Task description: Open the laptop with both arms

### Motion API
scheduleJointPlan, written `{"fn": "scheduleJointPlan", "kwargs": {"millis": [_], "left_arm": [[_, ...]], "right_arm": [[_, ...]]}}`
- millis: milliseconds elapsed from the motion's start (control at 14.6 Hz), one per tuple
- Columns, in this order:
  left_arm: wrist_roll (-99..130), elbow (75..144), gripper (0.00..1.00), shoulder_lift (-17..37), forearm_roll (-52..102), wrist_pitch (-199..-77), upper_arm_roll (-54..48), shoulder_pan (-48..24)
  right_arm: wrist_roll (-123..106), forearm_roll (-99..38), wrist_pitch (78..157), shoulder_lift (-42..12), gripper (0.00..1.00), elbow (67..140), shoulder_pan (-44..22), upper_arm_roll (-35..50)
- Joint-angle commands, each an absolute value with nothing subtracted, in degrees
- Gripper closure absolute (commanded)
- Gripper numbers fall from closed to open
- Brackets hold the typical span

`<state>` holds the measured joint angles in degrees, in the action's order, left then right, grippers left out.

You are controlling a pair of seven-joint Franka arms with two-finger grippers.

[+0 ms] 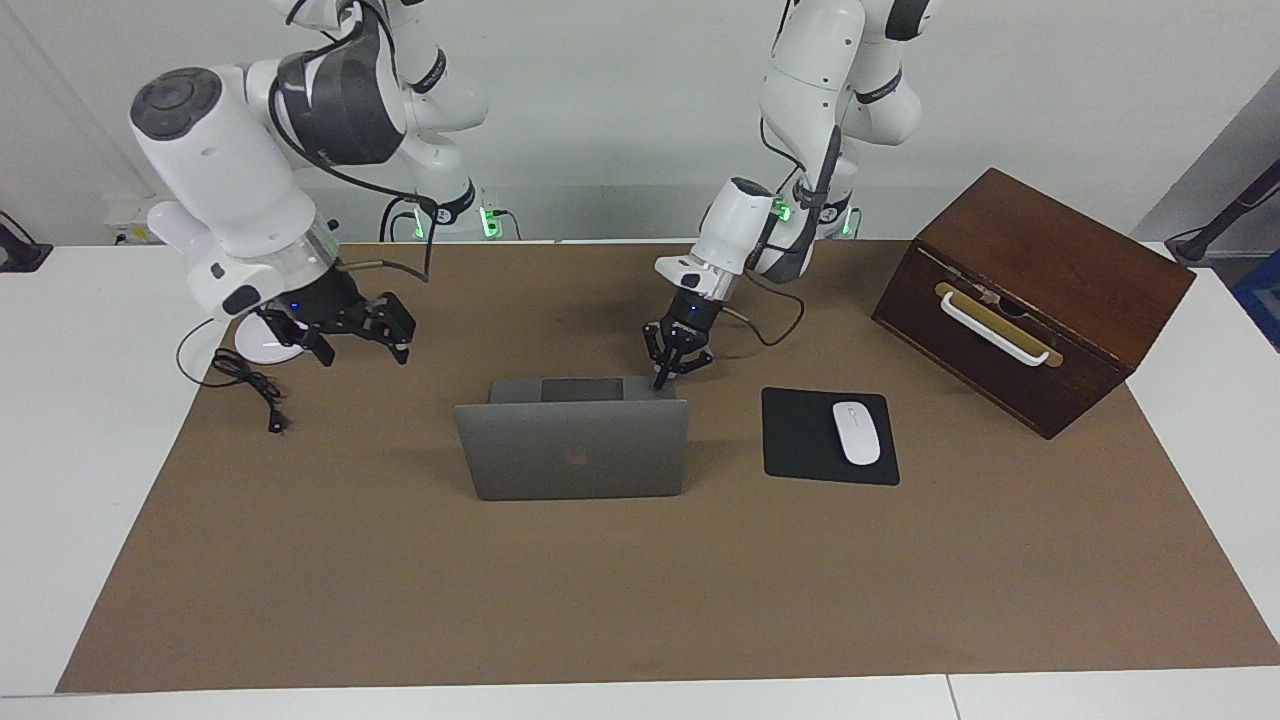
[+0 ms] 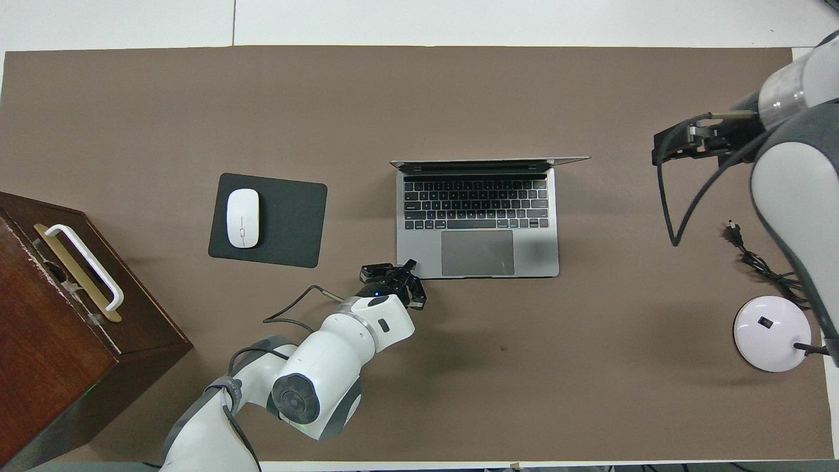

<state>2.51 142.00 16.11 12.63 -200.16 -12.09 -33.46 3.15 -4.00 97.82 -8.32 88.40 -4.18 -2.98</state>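
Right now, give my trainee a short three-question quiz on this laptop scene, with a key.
1. True or false: the laptop is open.
2. Which claw is at the laptop's base corner: left or right?
3. What lies on the mouse pad?

Key:
1. True; the lid stands upright and the keyboard shows.
2. Left; the right claw is up in the air over the mat, toward its own end of the table.
3. A white mouse.

arms [image 1: 230, 170]: chunky white shells, dark grey joint bands | silver wrists | black end effector [image 1: 677, 362] each | loose black cables, green base lights
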Motion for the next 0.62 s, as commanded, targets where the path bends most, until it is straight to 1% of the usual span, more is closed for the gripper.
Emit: {"fn": "scheduleJointPlan", "kwargs": {"millis": [0,137,205,479,547], "left_arm": [[2.6,140.8,1.0,15.9,14.6,-200.4,-11.8,-33.9],[2.8,140.9,1.0,13.4,14.7,-198.1,-11.9,-33.1],[3.4,140.8,1.0,11.4,14.7,-194.0,-11.9,-32.2],[4.2,140.4,1.0,0.4,14.6,-176.2,-11.7,-29.1],[4.2,139.9,1.0,-1.0,14.6,-172.7,-11.7,-28.4]], "right_arm": [[-0.8,-1.9,96.4,-6.4,0.0,89.5,-2.0,-2.3],[-4.1,-0.8,96.4,-6.3,0.0,89.4,-1.1,-2.3],[-5.2,-0.4,96.4,-6.2,0.0,89.4,-0.9,-2.3],[-8.1,0.0,96.4,-6.2,0.0,89.5,0.5,-2.3],[-8.5,1.0,96.4,-6.1,0.0,89.5,0.6,-2.3]]}}
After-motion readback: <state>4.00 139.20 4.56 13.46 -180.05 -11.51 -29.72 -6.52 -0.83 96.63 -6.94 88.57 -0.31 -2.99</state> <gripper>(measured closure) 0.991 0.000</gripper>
